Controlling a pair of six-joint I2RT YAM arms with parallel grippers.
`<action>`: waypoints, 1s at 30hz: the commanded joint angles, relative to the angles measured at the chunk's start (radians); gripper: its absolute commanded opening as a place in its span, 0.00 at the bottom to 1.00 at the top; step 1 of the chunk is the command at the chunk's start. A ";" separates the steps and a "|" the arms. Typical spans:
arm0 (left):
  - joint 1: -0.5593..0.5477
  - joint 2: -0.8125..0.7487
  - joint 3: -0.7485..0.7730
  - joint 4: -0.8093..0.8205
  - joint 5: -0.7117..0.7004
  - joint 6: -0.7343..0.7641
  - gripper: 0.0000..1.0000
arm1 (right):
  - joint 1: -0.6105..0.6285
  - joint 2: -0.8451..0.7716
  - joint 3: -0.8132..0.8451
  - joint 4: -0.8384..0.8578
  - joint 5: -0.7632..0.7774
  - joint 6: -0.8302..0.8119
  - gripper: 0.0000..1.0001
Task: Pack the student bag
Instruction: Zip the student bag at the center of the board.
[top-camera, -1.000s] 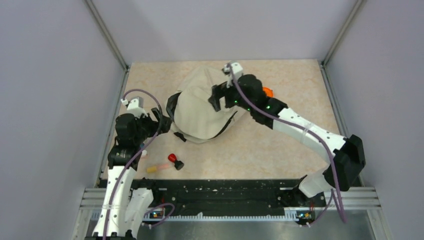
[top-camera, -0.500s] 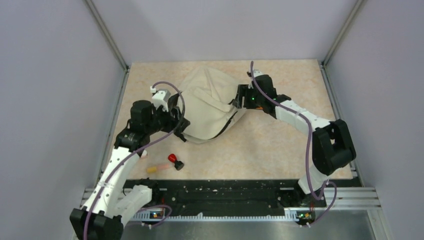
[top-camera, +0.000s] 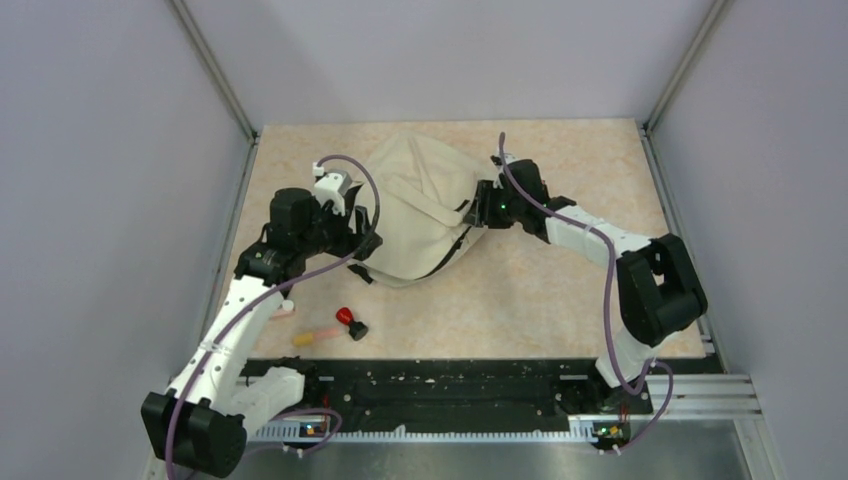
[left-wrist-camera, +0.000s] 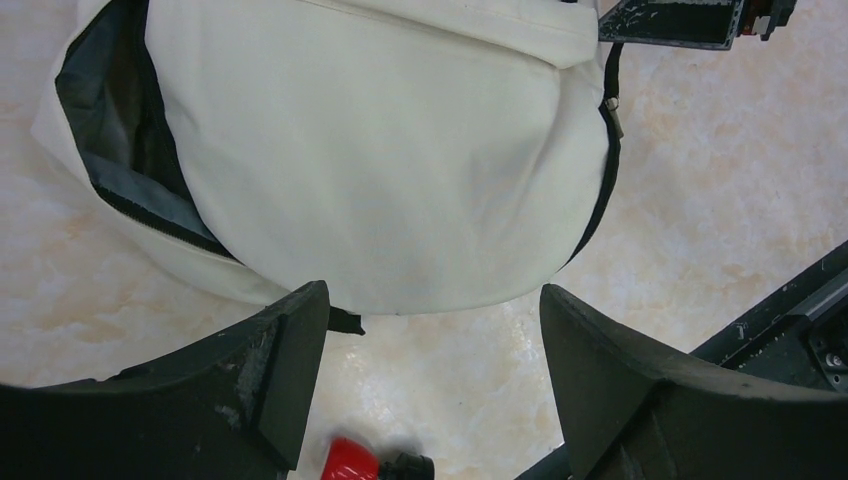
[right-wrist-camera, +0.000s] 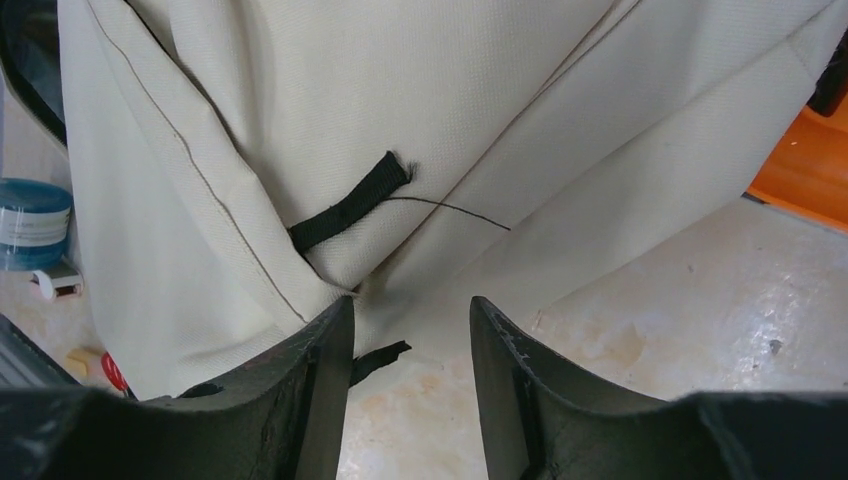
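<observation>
Cream soft-fabric student bag (top-camera: 415, 215) slumps at upper centre of the top view, likely light and floppy; pinch its black webbing loop (right-wrist-camera: 350, 205). Your left gripper (left-wrist-camera: 435, 310) gapes empty; right gripper (right-wrist-camera: 410, 310) stands parted against fabric.

the student bag (top-camera: 415, 212) is cream, with black straps and grey lining. the desk (top-camera: 520, 300) is mottled beige. the small object (top-camera: 348, 320) is red and black, the roll (right-wrist-camera: 30, 222) blue.

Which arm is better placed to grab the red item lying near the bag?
Left, probably: the left gripper, open, hovers beside the student bag with the red item close by; the right gripper is across the bag.
</observation>
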 joint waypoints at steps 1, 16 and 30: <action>-0.006 -0.005 0.019 0.029 -0.016 0.027 0.81 | 0.028 -0.026 -0.019 0.014 -0.025 0.023 0.44; -0.006 -0.006 0.000 0.039 -0.030 0.032 0.81 | 0.043 -0.081 -0.066 0.052 0.016 0.050 0.12; -0.014 -0.027 -0.029 0.076 0.045 -0.007 0.81 | 0.392 -0.305 -0.263 0.195 0.376 0.072 0.00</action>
